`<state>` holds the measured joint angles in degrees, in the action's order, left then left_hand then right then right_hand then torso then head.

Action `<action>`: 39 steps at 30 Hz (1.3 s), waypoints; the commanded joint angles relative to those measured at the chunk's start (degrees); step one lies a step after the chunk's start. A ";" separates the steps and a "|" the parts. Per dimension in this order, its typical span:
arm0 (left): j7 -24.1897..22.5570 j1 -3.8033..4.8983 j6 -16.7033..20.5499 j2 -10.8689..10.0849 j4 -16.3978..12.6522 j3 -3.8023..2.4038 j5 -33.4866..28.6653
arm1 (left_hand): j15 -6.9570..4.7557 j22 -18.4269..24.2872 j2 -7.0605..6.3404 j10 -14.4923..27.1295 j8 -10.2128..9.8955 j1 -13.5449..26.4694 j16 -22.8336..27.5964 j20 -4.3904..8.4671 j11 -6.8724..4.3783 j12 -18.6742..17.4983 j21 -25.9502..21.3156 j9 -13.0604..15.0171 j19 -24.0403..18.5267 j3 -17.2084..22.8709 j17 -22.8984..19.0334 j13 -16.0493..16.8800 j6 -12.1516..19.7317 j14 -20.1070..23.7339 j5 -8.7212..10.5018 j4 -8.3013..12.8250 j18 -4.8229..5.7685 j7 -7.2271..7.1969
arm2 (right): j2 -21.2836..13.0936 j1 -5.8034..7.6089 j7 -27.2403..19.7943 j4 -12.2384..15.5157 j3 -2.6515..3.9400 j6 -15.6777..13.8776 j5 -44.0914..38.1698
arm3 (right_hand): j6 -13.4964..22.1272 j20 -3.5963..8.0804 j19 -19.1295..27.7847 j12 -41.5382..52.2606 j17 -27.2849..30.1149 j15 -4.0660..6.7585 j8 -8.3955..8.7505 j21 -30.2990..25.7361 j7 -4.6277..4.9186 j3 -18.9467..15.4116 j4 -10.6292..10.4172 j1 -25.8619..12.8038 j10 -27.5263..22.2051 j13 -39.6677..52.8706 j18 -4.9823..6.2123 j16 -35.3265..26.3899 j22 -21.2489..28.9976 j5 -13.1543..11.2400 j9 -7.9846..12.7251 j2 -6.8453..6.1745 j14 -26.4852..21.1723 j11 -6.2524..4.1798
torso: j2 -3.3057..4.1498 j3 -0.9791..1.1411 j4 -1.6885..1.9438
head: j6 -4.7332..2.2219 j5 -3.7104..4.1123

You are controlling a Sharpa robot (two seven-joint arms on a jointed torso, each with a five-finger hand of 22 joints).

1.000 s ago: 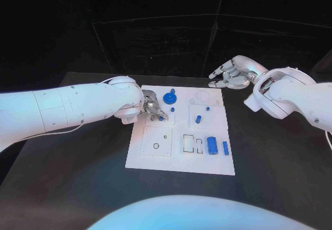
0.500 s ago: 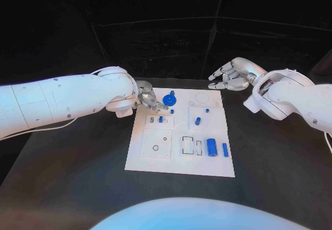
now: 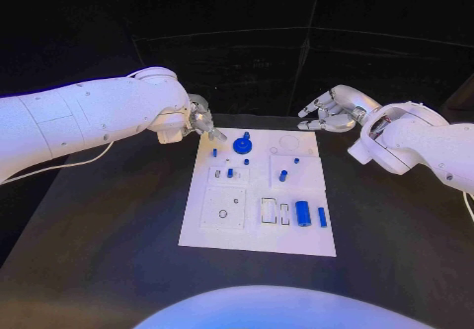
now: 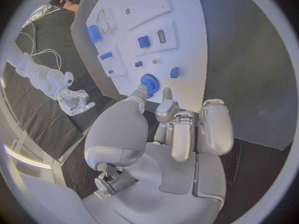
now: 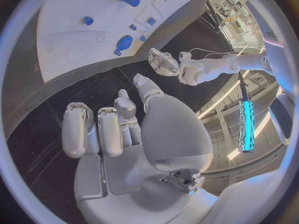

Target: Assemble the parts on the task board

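The white task board [image 3: 257,236] lies mid-table. A blue gear-like disc [image 3: 242,144] sits near its far edge, with a small blue piece [image 3: 214,152] beside it at the board's left edge. Another blue piece [image 3: 230,173] stands in a small square plate, and a blue cylinder [image 3: 303,212] and a bar [image 3: 322,216] lie near the right edge. My left hand [image 3: 201,123] hovers off the board's far-left corner, fingers loosely bent and holding nothing. The left wrist view shows this hand [image 4: 168,129] beside the disc [image 4: 148,80]. My right hand [image 3: 329,111] hangs empty beyond the far-right corner.
Two more small blue pegs [image 3: 283,175] [image 3: 295,160] stand on the board's right half. Empty cut-outs [image 3: 268,209] lie next to the cylinder. Black table [image 3: 109,226] surrounds the board on every side.
My left hand has moved away from the small square plate and drawn back to the far-left corner, uncovering the small blue piece at the left edge. The right hand stayed put.
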<state>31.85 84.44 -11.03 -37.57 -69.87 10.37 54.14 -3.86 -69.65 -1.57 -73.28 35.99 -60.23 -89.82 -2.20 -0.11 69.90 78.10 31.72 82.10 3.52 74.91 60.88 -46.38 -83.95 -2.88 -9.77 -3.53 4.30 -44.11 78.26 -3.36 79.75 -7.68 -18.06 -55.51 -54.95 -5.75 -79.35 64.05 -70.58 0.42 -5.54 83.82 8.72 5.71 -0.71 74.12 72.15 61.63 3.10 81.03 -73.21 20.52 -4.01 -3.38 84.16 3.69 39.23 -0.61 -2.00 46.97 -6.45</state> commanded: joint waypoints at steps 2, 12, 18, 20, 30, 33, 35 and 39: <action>-0.37 -0.26 -4.30 2.05 4.66 0.04 0.87 | 0.31 -0.36 0.74 -0.17 -0.41 -0.05 -0.18 -0.37 0.31 0.42 -0.03 -0.43 0.15 -0.57 15.09 0.27 -0.72 -6.05 0.12 -0.36 -0.60 0.17 | -0.05 0.11 -0.47 0.17 0.03 -0.07 0.24 | -0.40 0.06 0.45 -0.18 0.07 0.31 -0.35 -0.38 -0.11 -0.33 -0.12 -0.69 -0.43 -0.06 0.57 -0.30 0.05 0.06 0.08 0.02 2.04 -0.18 | 0.11 -0.08 -0.11 | -0.15 -0.25; -1.44 -1.84 -5.41 5.94 12.02 0.07 2.53 | -0.27 -1.98 0.63 -1.48 -0.19 1.96 -0.18 0.04 -0.45 1.75 0.92 -1.62 0.96 -5.22 15.09 1.71 -3.84 -6.05 0.22 -3.54 -0.31 -0.73 | 0.07 0.11 -0.52 0.25 0.03 -0.01 0.24 | -0.40 0.06 0.45 -0.18 0.07 0.31 -0.35 -0.38 -0.11 -0.33 -0.12 -0.69 -0.43 -0.06 0.57 -0.30 0.05 0.06 0.08 0.02 2.04 -0.18 | 0.13 -0.09 -0.07 | 0.10 -0.61; -1.84 -2.55 -5.64 7.26 14.34 0.07 2.94 | -0.58 -2.76 0.82 -2.01 -0.05 1.33 -0.18 0.36 -0.79 2.23 1.39 -1.85 1.31 -6.61 15.09 2.31 -4.79 -6.05 0.23 -4.13 -0.15 -1.11 | 0.21 0.10 -0.54 0.22 0.03 0.04 0.24 | -0.40 0.06 0.45 -0.18 0.07 0.31 -0.35 -0.38 -0.11 -0.33 -0.12 -0.69 -0.43 -0.06 0.57 -0.30 0.05 0.06 0.08 0.02 2.04 -0.18 | 0.00 0.00 -0.02 | 0.40 -0.61; -1.93 -2.72 -5.70 7.57 14.85 0.06 3.01 | -0.60 -2.79 0.85 -2.03 -0.04 1.23 -0.18 0.38 -0.81 2.24 1.40 -1.86 1.32 -6.70 15.09 2.33 -4.85 -6.05 0.23 -4.14 -0.15 -1.13 | 0.25 0.10 -0.55 0.22 0.03 0.05 0.24 | -0.40 0.06 0.45 -0.18 0.07 0.31 -0.35 -0.38 -0.11 -0.33 -0.12 -0.69 -0.43 -0.06 0.57 -0.30 0.05 0.06 0.08 0.02 2.04 -0.18 | 0.03 -0.02 -0.01 | 0.37 -0.60; -1.98 -3.08 -8.02 8.33 15.51 0.05 3.10 | -0.80 -3.34 1.78 -2.30 0.04 -0.97 -0.18 0.62 -1.07 2.43 1.71 -2.15 1.53 -7.51 15.09 2.56 -5.66 -6.05 0.20 -3.83 -0.03 -1.40 | 0.45 0.10 -0.57 0.14 0.03 0.14 0.24 | -0.38 0.07 0.42 -0.21 -0.05 0.33 -0.34 -0.38 -0.12 -0.28 -0.14 -0.68 -0.39 -0.08 0.56 -0.26 0.02 0.20 0.09 0.11 2.07 -0.18 | -0.10 0.04 0.08 | 0.67 -0.55; -1.91 -3.14 -8.57 8.41 15.46 0.05 3.10 | -0.83 -3.40 2.16 -2.31 -0.01 -1.59 -0.18 0.65 -1.09 2.42 1.74 -2.25 1.54 -7.53 15.09 2.54 -5.76 -6.05 0.19 -3.65 -0.02 -1.42 | 0.47 0.10 -0.57 0.13 0.03 0.16 0.24 | -0.38 0.07 0.42 -0.21 -0.05 0.33 -0.34 -0.38 -0.12 -0.28 -0.14 -0.68 -0.39 -0.08 0.56 -0.26 0.02 0.20 0.09 0.11 2.07 -0.18 | -0.10 0.04 0.06 | 0.66 -0.59; -1.87 -3.20 -8.82 8.45 15.37 0.05 3.10 | -0.84 -3.44 2.28 -2.31 -0.03 -1.80 -0.18 0.66 -1.09 2.42 1.75 -2.29 1.55 -7.55 15.09 2.54 -5.80 -6.05 0.19 -3.59 -0.02 -1.43 | 0.48 0.10 -0.57 0.13 0.03 0.16 0.24 | -0.38 0.07 0.42 -0.21 -0.05 0.33 -0.34 -0.38 -0.12 -0.28 -0.14 -0.68 -0.39 -0.08 0.56 -0.26 0.02 0.20 0.09 0.11 2.07 -0.18 | -0.07 0.04 0.06 | 0.65 -0.60; -1.87 -3.31 -9.04 8.51 15.05 0.05 3.10 | -0.84 -3.52 2.44 -2.34 -0.07 -2.07 -0.18 0.66 -1.09 2.44 1.80 -2.35 1.58 -7.60 15.09 2.58 -5.84 -6.05 0.19 -3.52 0.00 -1.43 | 0.51 0.10 -0.57 0.12 0.03 0.17 0.24 | -0.38 0.07 0.42 -0.21 -0.05 0.33 -0.34 -0.38 -0.12 -0.28 -0.14 -0.68 -0.39 -0.08 0.56 -0.26 0.02 0.20 0.09 0.11 2.07 -0.18 | -0.08 0.03 0.03 | 0.71 -0.63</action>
<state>30.47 81.08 -18.46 -29.16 -54.61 10.46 56.77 -4.29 -73.11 0.89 -75.15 35.75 -61.70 -89.82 -1.47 -1.13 72.12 79.68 29.43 83.25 -3.77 74.90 63.39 -51.70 -83.94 -2.88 -13.43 -3.53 2.85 -43.66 78.26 -3.48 79.80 -7.68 -18.05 -55.42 -54.95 -5.75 -79.36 64.06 -70.59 0.42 -5.54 83.82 8.72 5.71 -0.71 74.12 71.95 61.65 3.10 81.03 -73.22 20.52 -4.01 -3.38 84.15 3.48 39.14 -0.57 -1.94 47.64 -7.06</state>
